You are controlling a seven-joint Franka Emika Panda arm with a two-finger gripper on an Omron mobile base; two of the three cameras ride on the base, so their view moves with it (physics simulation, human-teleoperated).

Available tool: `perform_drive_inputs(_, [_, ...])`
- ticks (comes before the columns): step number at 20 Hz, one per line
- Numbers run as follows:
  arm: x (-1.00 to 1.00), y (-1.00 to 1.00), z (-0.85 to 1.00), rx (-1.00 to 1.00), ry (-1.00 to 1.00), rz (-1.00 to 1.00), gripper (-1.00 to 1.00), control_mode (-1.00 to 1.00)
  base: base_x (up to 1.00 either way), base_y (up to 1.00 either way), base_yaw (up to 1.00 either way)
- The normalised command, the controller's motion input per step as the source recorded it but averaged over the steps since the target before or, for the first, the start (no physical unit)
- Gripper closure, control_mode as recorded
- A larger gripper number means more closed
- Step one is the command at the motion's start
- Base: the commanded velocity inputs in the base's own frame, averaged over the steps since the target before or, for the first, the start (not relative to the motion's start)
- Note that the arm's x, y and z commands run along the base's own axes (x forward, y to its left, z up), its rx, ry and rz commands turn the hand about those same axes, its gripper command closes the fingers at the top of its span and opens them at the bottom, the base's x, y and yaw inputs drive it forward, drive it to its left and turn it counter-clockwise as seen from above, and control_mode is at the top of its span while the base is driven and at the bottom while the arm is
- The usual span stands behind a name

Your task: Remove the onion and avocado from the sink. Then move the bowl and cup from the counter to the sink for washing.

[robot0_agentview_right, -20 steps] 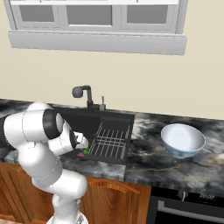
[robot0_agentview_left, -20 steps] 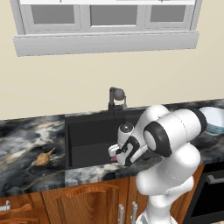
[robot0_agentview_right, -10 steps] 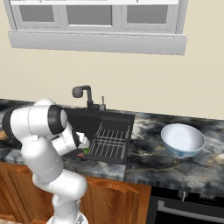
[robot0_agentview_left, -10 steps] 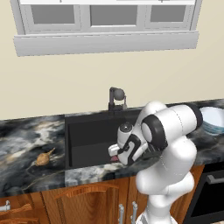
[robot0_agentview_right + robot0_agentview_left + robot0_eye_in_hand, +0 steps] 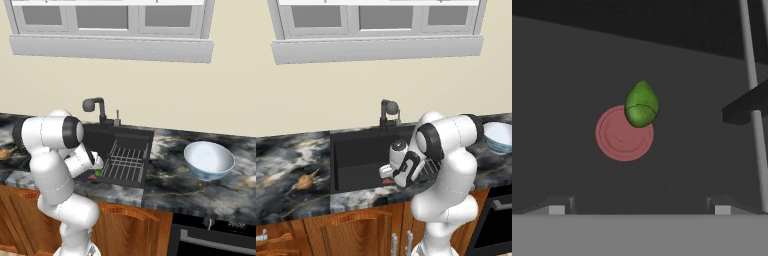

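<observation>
Avocado (image 5: 641, 105): we see it on the sink (image 5: 356, 155) floor, overlapping a pink drain disc (image 5: 623, 134).
Gripper (image 5: 639, 209): fingertips wide apart, holding nothing; base views show it in the sink.
Onion (image 5: 304, 181): on the counter (image 5: 286, 165), left of the basin.
Bowl (image 5: 208, 160): on the counter to the right.

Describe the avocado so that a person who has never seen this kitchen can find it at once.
Start at the sink, the black basin set in the marbled counter under the window. On its dark floor lies a round pinkish drain disc, and the avocado overlaps that disc's edge. It is the only green thing in the basin, pear-shaped with a pointed end.
</observation>
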Motion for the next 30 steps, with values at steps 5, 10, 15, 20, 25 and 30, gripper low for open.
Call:
perform_drive_inputs(5, [0.09,0.0,-0.14,0.0,0.0,0.0,-1.0,-1.0,0.0,0.0,0.0])
perform_drive_inputs(10, [0.06,0.0,-0.13,0.0,-0.02,-0.01,-1.0,-1.0,0.0,0.0,0.0])
perform_drive_inputs(15, [0.03,0.0,-0.11,0.0,-0.06,-0.01,-1.0,-1.0,0.0,0.0,0.0])
perform_drive_inputs(20, [0.03,0.01,-0.12,-0.01,-0.05,-0.03,-1.0,-1.0,0.0,0.0,0.0])
perform_drive_inputs(25, [0.03,0.0,-0.13,-0.01,-0.02,-0.03,-1.0,-1.0,0.0,0.0,0.0])
perform_drive_inputs(30, [0.04,0.0,-0.13,0.0,0.0,-0.01,-1.0,-1.0,0.0,0.0,0.0])
